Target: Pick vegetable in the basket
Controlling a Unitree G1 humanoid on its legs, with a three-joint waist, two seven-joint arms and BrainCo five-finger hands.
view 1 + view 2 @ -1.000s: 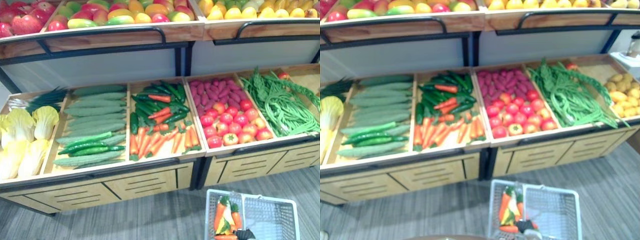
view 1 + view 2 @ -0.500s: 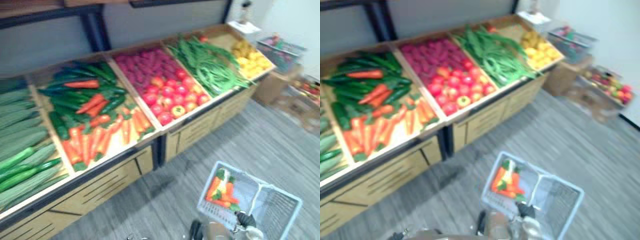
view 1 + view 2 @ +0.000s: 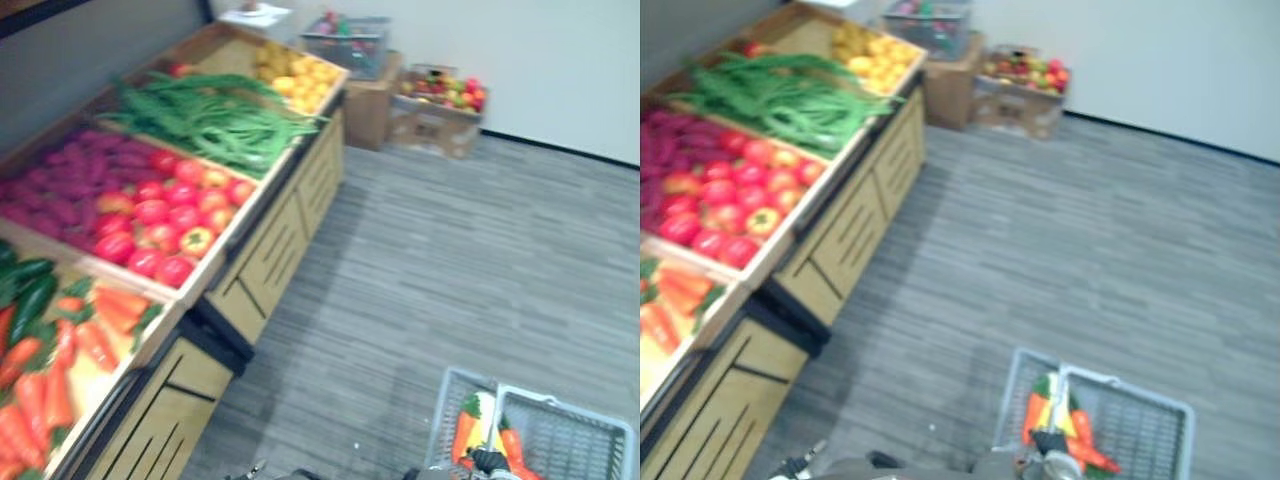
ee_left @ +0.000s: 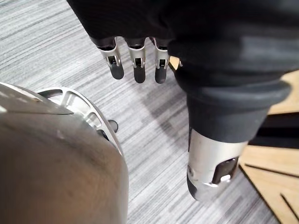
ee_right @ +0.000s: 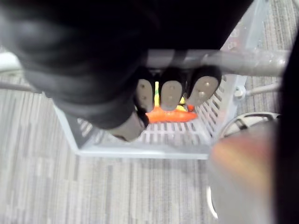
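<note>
Grey striped carpet (image 3: 450,250) runs underfoot, and nearest of all the right hand (image 5: 171,94) has its fingers curled round the handle (image 5: 233,59) of a pale plastic basket (image 3: 575,445), where orange carrots (image 3: 464,432) lie beside a pale yellow vegetable (image 3: 484,425); the left hand (image 4: 135,28) hangs over the carpet, its fingers (image 4: 138,65) straight, slightly apart and holding nothing. Alongside stands a wooden produce stand (image 3: 280,250), with a crate of carrots (image 3: 60,370) nearest, then red tomatoes (image 3: 165,215), purple vegetables (image 3: 70,165), green beans (image 3: 210,115) and yellow produce (image 3: 295,78) at the far end. Against the white wall (image 3: 520,50) beyond sits a cardboard box (image 3: 435,110) of mixed fruit.
</note>
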